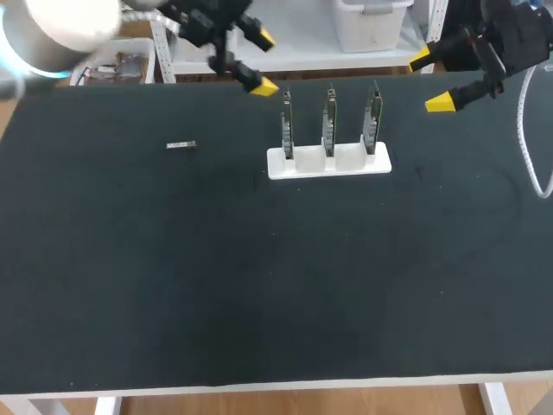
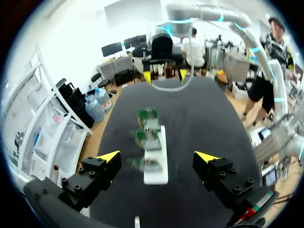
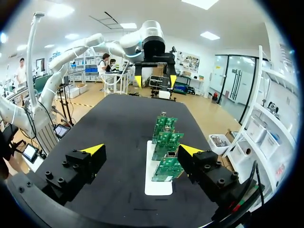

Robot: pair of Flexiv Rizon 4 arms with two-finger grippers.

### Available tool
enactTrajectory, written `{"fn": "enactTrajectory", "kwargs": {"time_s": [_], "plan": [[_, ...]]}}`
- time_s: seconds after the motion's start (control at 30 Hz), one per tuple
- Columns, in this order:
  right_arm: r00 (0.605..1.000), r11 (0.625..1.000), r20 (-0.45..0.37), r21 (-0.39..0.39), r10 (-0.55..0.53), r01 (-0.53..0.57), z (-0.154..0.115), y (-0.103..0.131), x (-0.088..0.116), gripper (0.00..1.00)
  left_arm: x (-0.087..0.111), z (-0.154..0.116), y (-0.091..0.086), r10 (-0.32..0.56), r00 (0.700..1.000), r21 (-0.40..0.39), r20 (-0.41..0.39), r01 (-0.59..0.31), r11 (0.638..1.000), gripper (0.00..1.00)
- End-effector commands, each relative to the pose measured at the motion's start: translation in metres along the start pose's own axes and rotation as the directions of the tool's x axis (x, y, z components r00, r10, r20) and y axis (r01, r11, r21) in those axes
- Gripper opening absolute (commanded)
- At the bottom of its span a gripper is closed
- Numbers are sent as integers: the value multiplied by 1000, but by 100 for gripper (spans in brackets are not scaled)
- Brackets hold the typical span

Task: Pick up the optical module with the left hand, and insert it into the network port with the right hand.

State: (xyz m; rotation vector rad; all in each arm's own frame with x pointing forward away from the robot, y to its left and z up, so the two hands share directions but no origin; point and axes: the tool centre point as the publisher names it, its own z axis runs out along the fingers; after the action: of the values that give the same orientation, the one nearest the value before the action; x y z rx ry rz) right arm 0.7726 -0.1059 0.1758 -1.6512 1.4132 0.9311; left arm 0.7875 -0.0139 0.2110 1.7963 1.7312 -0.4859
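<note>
The optical module (image 1: pixel 181 145) lies flat on the table (image 1: pixel 259 285), well off to one side of the left gripper (image 1: pixel 257 62), not under it. That gripper's empty, fingers spread wide, held high nr the back edge. Best: shift over the module, square fingers across its narrow sides, then drop. Boards (image 1: pixel 329 117) in the white holder (image 1: pixel 328 162) stand betw. both grippers. The right gripper (image 1: pixel 431 80) is agape too, empty, beside the holder's end.
</note>
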Motion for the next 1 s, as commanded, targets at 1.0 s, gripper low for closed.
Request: {"fn": "enactTrajectory", "kwargs": {"time_s": [1.0], "plan": [[1000, 1000, 0, 1, 0, 0, 0, 0, 0, 100, 127, -70, -56, -69, 998, -59, -6, 68, 996, 100]]}}
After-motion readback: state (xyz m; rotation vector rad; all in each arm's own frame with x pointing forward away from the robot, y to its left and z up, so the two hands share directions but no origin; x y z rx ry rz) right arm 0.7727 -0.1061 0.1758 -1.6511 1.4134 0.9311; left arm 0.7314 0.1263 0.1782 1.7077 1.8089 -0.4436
